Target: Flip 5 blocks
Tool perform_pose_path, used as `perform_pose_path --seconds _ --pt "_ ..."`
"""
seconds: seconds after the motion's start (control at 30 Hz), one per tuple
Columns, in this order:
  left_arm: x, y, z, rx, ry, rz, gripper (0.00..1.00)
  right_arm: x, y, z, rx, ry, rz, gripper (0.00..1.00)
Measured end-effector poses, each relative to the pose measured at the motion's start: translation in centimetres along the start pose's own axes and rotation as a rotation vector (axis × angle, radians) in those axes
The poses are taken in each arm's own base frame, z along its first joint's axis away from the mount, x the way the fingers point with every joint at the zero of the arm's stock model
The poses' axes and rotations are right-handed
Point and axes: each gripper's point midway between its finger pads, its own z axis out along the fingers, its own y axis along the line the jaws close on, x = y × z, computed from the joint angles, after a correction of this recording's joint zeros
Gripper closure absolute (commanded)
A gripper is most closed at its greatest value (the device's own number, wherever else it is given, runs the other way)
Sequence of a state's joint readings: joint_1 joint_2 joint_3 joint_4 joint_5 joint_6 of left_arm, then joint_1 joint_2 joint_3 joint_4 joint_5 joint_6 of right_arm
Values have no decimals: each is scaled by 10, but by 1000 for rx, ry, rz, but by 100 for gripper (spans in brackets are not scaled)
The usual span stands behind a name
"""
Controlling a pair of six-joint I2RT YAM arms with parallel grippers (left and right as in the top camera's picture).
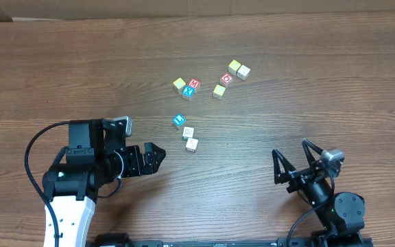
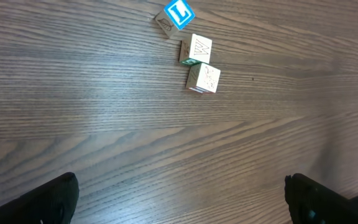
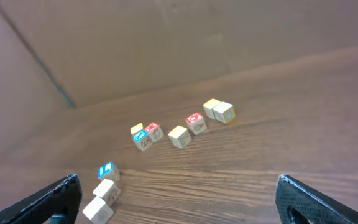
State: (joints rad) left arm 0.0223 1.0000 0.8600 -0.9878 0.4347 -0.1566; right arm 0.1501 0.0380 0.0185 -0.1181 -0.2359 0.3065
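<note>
Several small wooden blocks lie on the table. A blue L block (image 1: 178, 121) (image 2: 179, 14) (image 3: 106, 170) and two cream blocks (image 1: 188, 132) (image 1: 192, 144) form a short line. In the left wrist view the cream blocks (image 2: 196, 50) (image 2: 204, 78) lie ahead of my left gripper (image 1: 158, 156) (image 2: 182, 196). It is open and holds nothing, just left of that line. My right gripper (image 1: 292, 152) (image 3: 179, 199) is open and holds nothing at the front right, well apart from every block.
Further back lies a looser group: a yellow block (image 1: 179, 84), a red M block (image 1: 194, 84), a red O block (image 1: 227, 78) (image 3: 195, 122) and a yellow and cream pair (image 1: 234, 66) (image 3: 224, 112). A cardboard wall (image 3: 166, 43) rises behind the table.
</note>
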Motion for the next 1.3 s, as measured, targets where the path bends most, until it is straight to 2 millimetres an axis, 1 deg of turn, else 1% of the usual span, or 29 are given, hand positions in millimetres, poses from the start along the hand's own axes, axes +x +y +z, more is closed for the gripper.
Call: perform_pose_path --seconds 0.1,0.2,0.4,0.5,0.63,0.7,0.77,0.87,1.0,1.17,1.3 --pt "-2 0 0 1 -8 4 0 3 -4 1 22 11 48 0" --pt "-3 0 0 2 -12 6 0 11 -8 1 42 53 81 0" --pt "-4 -1 0 2 -14 7 0 24 -10 -6 103 197 141 0" --pt "-4 0 1 2 -14 7 0 16 -7 -5 115 226 149 0" --pt "-4 1 5 0 3 0 0 -10 3 0 125 267 162 0" --pt "-5 0 6 1 14 1 0 -16 7 4 129 307 174 0" --pt "-8 -5 6 5 27 12 0 -17 10 10 135 381 197 0" --pt "-19 -18 1 10 41 44 0 -9 13 18 150 530 249 0" --pt "-37 -35 -9 -11 54 92 0 8 15 25 194 760 340 0" --pt "-51 -51 -12 -51 120 127 0 24 16 19 260 1020 399 0" --pt "-54 -52 -7 -86 202 117 0 32 12 16 298 1133 410 0"
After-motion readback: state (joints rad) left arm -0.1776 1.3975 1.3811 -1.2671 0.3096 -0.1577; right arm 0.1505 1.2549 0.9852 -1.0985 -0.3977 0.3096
